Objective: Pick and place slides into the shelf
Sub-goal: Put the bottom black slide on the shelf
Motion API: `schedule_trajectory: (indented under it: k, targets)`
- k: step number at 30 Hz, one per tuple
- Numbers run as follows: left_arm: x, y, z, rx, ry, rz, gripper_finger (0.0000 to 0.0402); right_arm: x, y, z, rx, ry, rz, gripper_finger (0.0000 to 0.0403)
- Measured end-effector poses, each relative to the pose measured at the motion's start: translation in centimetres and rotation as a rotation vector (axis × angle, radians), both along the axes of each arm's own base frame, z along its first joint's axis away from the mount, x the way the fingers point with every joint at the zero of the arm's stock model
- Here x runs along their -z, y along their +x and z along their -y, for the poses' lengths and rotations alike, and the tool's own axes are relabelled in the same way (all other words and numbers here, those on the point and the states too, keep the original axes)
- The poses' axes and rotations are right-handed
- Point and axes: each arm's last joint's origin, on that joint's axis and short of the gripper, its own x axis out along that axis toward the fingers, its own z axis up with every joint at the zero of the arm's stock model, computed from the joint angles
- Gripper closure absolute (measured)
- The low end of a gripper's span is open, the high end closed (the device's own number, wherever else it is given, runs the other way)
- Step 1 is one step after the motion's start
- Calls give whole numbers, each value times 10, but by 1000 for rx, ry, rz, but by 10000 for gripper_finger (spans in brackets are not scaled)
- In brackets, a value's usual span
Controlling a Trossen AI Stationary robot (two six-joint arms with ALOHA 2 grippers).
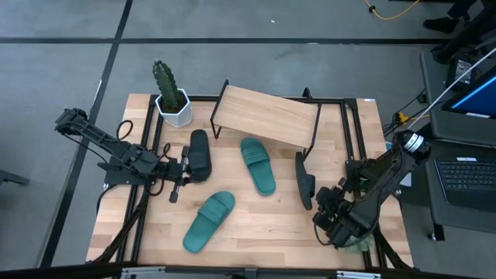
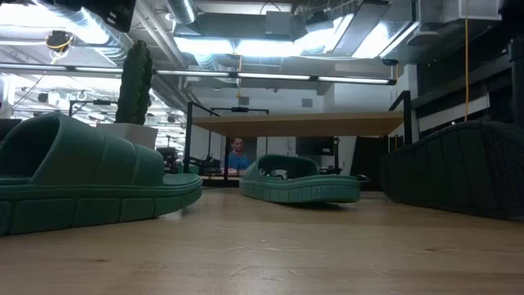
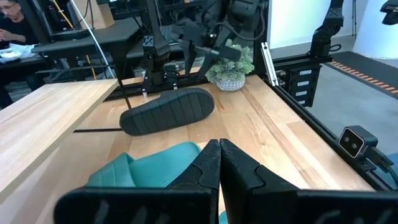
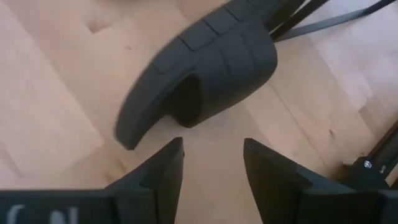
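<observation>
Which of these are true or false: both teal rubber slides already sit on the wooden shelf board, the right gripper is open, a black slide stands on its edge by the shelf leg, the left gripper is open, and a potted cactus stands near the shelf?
1. Both teal rubber slides sit on the light wooden shelf board. False: one teal slide and the other teal slide lie on the tabletop in front of it.
2. The right gripper is open. True.
3. A black rubber slide stands on its edge by the shelf's right leg. True.
4. The left gripper is open. False: its fingers are shut together.
5. A potted cactus stands near the shelf's left end. True.
</observation>
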Motion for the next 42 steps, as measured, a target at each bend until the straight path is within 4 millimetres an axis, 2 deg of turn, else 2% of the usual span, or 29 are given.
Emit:
schedule_trajectory:
  k: [7,18,25,38,42]
  targets:
    - [0,0,0,0,0,-1,401,16,4,7,30,21,18,234]
    - [0,0,0,0,0,0,401,25,14,16,77,44,39,241]
    - [0,0,0,0,0,0,401,37,21,27,71,52,36,241]
    - [0,0,0,0,1,-1,401,41,25,38,113,32,24,242]
    - [0,0,0,0,1,-1,401,41,25,38,113,31,25,261]
